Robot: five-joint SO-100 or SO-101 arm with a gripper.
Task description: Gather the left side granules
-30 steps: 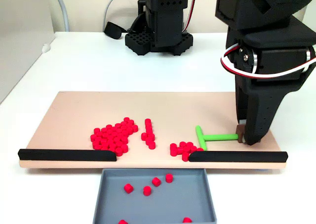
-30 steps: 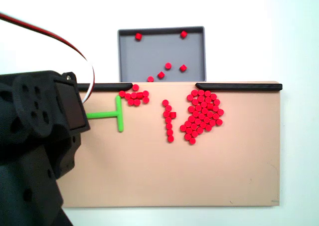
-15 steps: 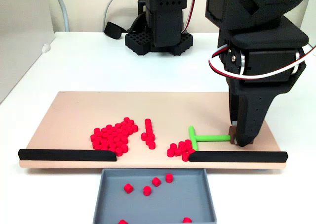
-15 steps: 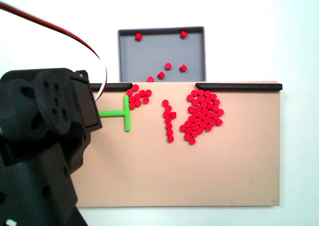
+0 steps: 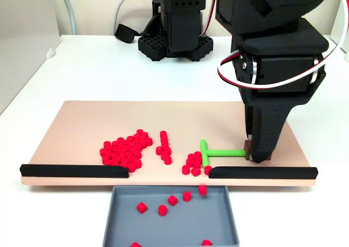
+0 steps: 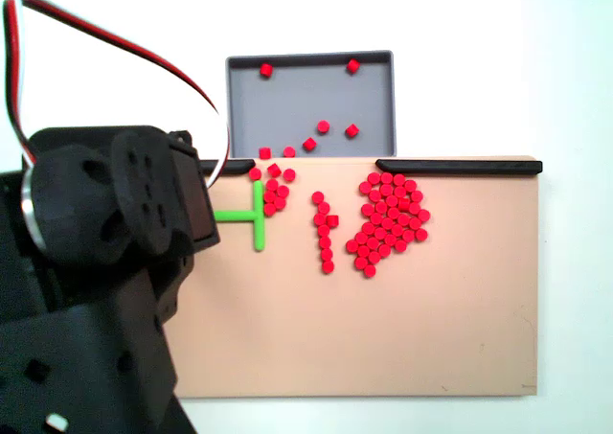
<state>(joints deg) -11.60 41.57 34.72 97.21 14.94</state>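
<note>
Gripper: in a fixed view I see my gripper (image 5: pixel 257 158) tip-down on the board (image 5: pixel 98 121), its fingers closed on the end of the green T tool (image 5: pixel 215 152); in the other fixed view the arm body covers the fingers.
Green T tool: it lies flat, stem running toward the gripper, crossbar (image 6: pixel 258 216) pressed against the small bunch of beads.
Granules: the small cluster of granules (image 5: pixel 193 163) sits touching the crossbar, just beside the inner end of one black rail (image 5: pixel 262 172) and near the gap that opens onto the tray. From above I read them (image 6: pixel 274 191) as a loose clump on the far side of the crossbar from the stem.
At the edge: one bead (image 5: pixel 202 189) is at the tray's near rim, right below the gap.
Tray: the grey tray (image 5: pixel 117 220) holds a few scattered beads (image 5: pixel 163 203).
Large pile: a much bigger heap of red beads (image 5: pixel 125 148) lies well apart, near the other black rail (image 5: pixel 73 170).
Short column: a thin line of beads (image 6: pixel 324 233) stands between the heap and the small cluster.
</note>
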